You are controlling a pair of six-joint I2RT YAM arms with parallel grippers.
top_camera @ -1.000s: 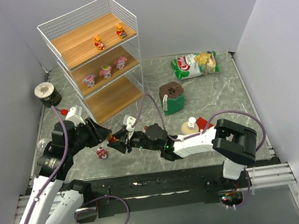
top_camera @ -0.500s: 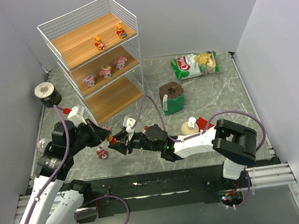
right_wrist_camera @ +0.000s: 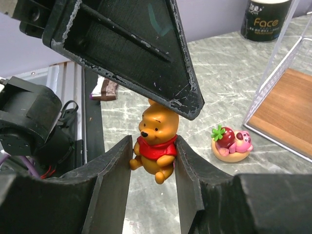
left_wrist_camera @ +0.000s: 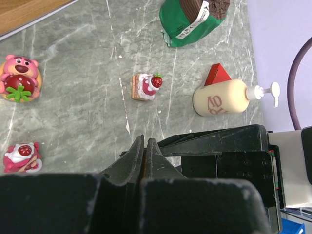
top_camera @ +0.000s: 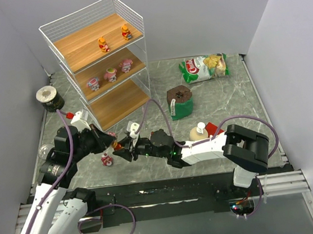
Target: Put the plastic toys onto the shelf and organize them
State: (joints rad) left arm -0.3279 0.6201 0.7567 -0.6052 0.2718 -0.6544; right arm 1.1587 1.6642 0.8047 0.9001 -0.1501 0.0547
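Observation:
My right gripper [right_wrist_camera: 153, 142] is shut on an orange-yellow bear toy [right_wrist_camera: 157, 141] in a red shirt, held well above the table. My left gripper [left_wrist_camera: 145, 141] is shut, and its fingertips [right_wrist_camera: 187, 105] rest on top of the bear's head; whether they pinch anything is hidden. In the top view both grippers [top_camera: 114, 144] meet in front of the shelf [top_camera: 80, 44]. Its top tier holds two orange toys [top_camera: 103, 44], its middle tier three pink ones [top_camera: 110, 73]. On the table lie a pink bear with a strawberry [left_wrist_camera: 19, 84], a cake toy [left_wrist_camera: 145, 87] and a red-and-white toy [left_wrist_camera: 22, 157].
A cream pump bottle [left_wrist_camera: 224, 97] stands by a red box [left_wrist_camera: 217, 74] behind my right arm. A green bag [top_camera: 179, 102] and a chip packet [top_camera: 204, 66] lie further back. A dark can [top_camera: 48, 98] stands left of the shelf.
My left gripper has closed from open to shut over the bear's head. The right gripper has hardly moved with the bear still in it.

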